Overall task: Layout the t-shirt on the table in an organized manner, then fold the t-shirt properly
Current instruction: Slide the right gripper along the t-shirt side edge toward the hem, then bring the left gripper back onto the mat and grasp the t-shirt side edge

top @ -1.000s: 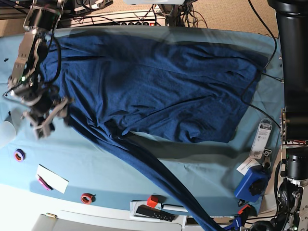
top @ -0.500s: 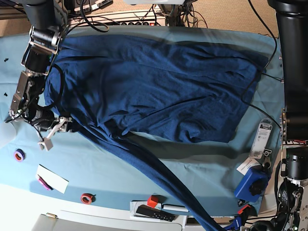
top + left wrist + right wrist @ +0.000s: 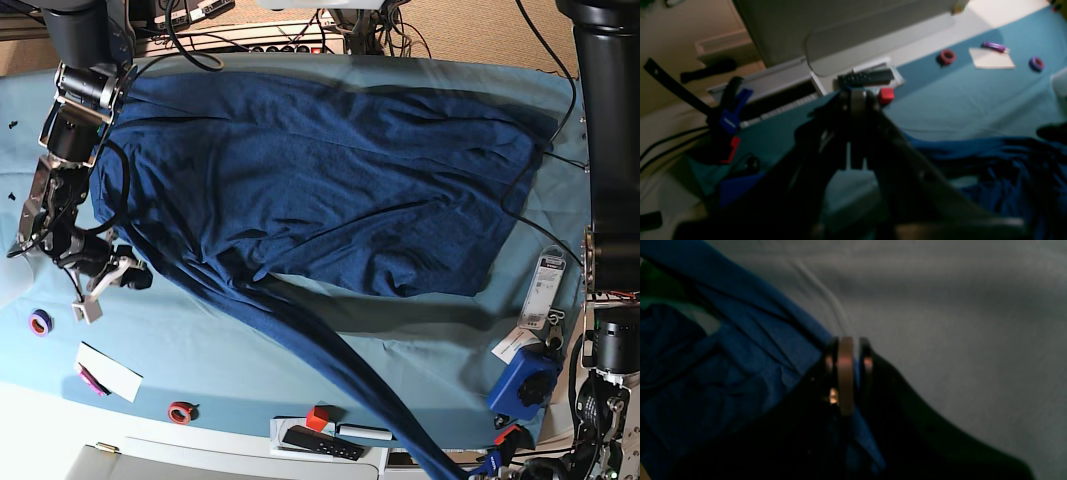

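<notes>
Teal-draped table [image 3: 250,345], clutter along near edge. T-shirt [image 3: 320,180] spread across far half, one strip trailing taut to the near edge. Right gripper [image 3: 846,373] closing above the table beside the shirt's edge, holding no cloth. Left gripper [image 3: 855,100] closed on that dark strip. Judgement: once the right holds cloth, pull both grips apart evenly, low over cloth, so wrinkles flatten without dragging the body.

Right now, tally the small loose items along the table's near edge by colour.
Red: 2, tape ring, cube
Purple: 2, ring, marker
White: 2, card, marker
Black: 1, remote
Total: 7
</notes>
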Tool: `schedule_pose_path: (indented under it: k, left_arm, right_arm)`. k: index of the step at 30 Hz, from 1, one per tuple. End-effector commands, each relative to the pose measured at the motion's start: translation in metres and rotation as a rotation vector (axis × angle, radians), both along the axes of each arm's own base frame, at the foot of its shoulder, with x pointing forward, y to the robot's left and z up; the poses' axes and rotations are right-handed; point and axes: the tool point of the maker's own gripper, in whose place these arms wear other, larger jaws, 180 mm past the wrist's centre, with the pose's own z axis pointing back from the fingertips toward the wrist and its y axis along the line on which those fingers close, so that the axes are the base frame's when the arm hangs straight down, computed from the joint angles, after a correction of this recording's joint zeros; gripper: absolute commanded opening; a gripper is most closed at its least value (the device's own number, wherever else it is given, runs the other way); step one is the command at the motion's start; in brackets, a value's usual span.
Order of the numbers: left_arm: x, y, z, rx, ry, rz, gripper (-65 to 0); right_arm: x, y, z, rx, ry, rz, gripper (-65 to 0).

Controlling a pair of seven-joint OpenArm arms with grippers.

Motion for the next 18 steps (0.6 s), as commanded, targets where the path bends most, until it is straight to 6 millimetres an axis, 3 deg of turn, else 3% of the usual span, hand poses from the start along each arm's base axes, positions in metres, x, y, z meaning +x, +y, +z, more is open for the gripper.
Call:
schedule_pose_path:
  k: [1, 7, 13, 18]
  left_arm:
    - [0.003, -0.001, 0.039, -0.028, -0.074, -0.012, -65.0]
    - [-0.020, 0.003, 0.040, -0.112, 0.009, -0.113, -65.0]
    - [-0.046, 0.038, 0.045, -0.207, 0.092, -0.140, -65.0]
    - [-0.068, 0.065, 0.051, -0.251, 0.137, -0.161, -65.0]
  right_arm:
    - [0.015, -0.006, 0.026, 0.002, -0.079, -0.009, -62.9]
    - [0.015, -0.007, 0.027, 0.001, -0.082, -0.010, -65.0]
    - [0.020, -0.009, 0.037, -0.004, -0.127, -0.019, -65.0]
    - [0.026, -0.005, 0.066, -0.061, -0.201, 0.014, -65.0]
